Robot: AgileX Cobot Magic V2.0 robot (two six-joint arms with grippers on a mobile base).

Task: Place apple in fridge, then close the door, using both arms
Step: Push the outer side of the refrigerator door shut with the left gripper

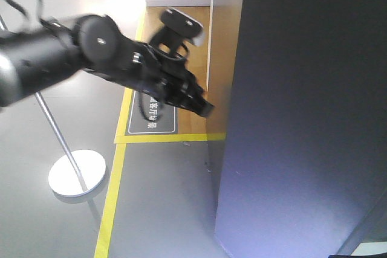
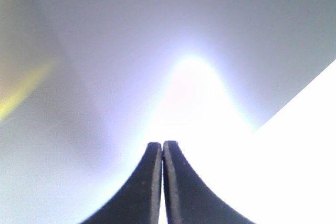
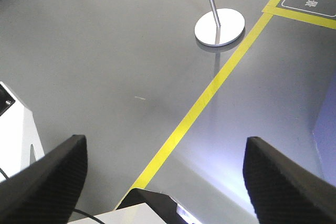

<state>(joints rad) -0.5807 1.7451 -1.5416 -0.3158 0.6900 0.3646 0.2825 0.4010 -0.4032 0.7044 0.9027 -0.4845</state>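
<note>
Pressure on the dark grey door (image 1: pixel 302 119) at frame right must be square, we judge; left gripper (image 1: pixel 207 109) has fingers pressed together, right gripper (image 3: pixel 165 142) gapes empty.

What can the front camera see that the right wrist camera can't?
Only the front view shows the left arm, with the left gripper pointing toward the tall dark grey fridge. Only the right wrist view shows the right gripper, spread wide open above the floor. Both show the yellow floor tape, the pole stand with its round white base and the dark floor sign.
</note>
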